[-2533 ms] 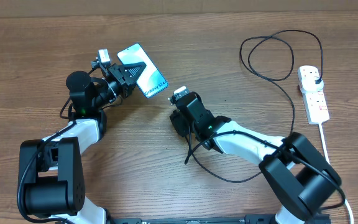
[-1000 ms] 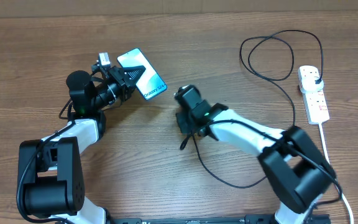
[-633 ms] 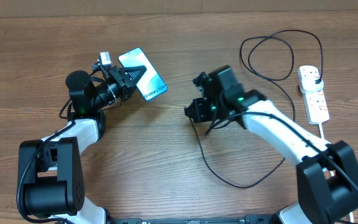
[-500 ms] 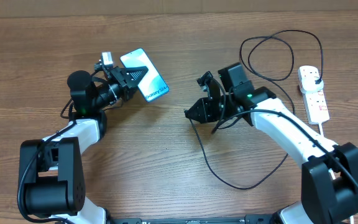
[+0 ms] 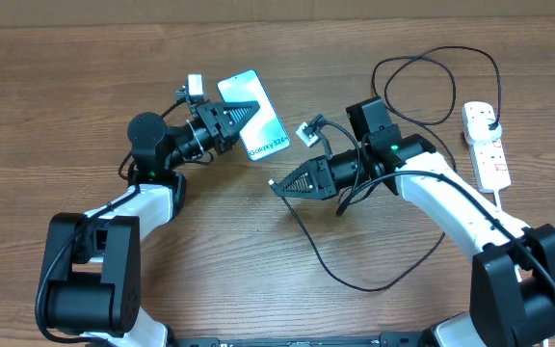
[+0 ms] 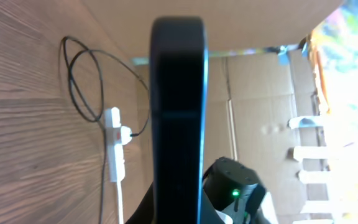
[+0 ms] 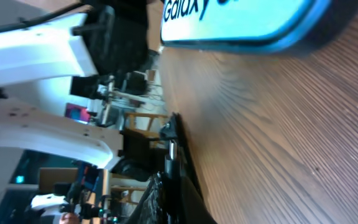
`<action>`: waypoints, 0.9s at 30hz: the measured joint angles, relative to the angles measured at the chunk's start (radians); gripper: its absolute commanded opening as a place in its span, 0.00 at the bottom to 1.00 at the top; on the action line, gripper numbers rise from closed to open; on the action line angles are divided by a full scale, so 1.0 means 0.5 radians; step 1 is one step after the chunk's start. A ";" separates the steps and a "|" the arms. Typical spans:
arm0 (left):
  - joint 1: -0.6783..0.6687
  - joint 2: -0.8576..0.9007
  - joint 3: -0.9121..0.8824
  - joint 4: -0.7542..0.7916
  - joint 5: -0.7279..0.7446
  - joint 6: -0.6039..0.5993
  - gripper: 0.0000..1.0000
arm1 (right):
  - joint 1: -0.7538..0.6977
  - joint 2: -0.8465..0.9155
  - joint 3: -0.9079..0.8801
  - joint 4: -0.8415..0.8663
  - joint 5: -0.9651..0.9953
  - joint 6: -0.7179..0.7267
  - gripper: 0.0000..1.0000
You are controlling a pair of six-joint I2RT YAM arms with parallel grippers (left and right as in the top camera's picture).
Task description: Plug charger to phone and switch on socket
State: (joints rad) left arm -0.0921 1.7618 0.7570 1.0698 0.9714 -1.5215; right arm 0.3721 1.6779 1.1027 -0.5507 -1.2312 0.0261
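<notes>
**Phone** (image 5: pixel 258 116): held in the air at 11 o'clock from the tabletop (image 5: pixel 210 260) centre, lit screen showing upward. The left pincer (image 5: pixel 231 122) is clenching it at one side.

**Charger** (image 5: pixel 374 79): the cable is looping at 1 o'clock and its white plug is sitting in the socket (image 5: pixel 488 149) at 2 o'clock. The right pincer (image 5: pixel 279 184) is clenching the connector end and pointing toward 9 o'clock, near the phone's lower end but apart from it.

**White cord** (image 5: pixel 502 217): trailing from the socket toward 5 o'clock.
</notes>
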 measured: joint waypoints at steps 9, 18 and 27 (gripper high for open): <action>-0.006 0.000 0.000 0.001 -0.066 -0.192 0.05 | -0.185 -0.001 -0.004 0.211 -0.126 0.127 0.04; -0.144 0.000 0.000 0.001 -0.186 -0.266 0.05 | -0.182 -0.003 -0.008 0.440 -0.134 0.452 0.04; -0.143 0.000 0.000 0.001 -0.186 -0.296 0.05 | -0.182 -0.003 -0.008 0.439 -0.123 0.632 0.04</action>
State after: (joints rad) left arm -0.1635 1.7618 0.7570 1.0702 0.8783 -1.6695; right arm 0.2813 1.6764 1.0988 -0.3313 -1.2926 0.3424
